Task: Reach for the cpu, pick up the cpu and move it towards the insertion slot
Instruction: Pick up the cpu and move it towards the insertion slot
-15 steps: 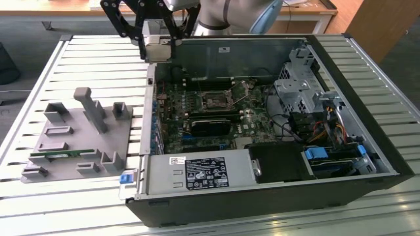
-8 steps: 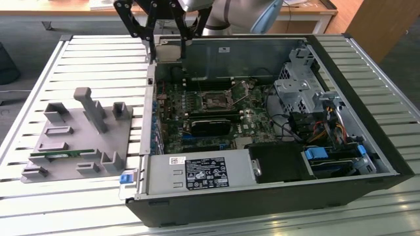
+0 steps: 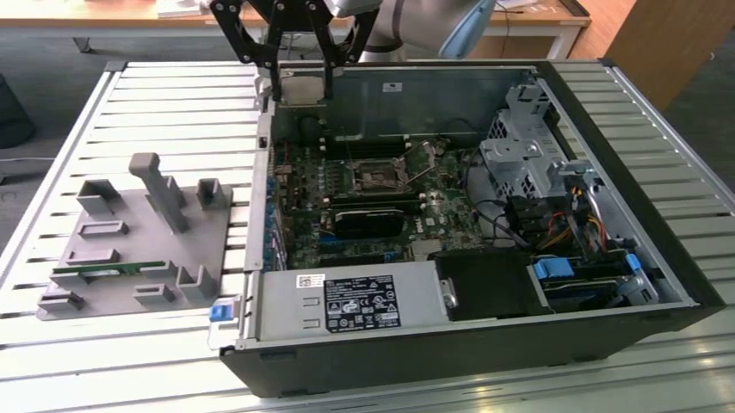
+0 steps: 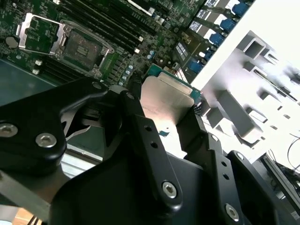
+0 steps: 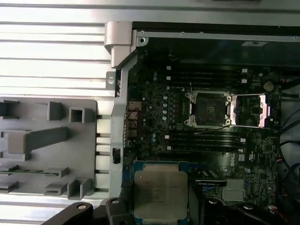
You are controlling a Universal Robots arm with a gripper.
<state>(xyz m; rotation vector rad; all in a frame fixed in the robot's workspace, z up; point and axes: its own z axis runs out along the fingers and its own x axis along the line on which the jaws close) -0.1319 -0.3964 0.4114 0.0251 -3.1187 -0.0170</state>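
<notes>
the hand [image 3: 301,76] pinches the cpu [image 5: 161,195] by its edges, lifted over the open case's corner — carry step underway; next calls for alignment above the insertion slot [image 5: 207,109].

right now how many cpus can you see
1. The cpu is gripped by the end effector, raised above the open computer case near its far corner, away from the insertion slot. Others may be hidden inside the case.
</notes>
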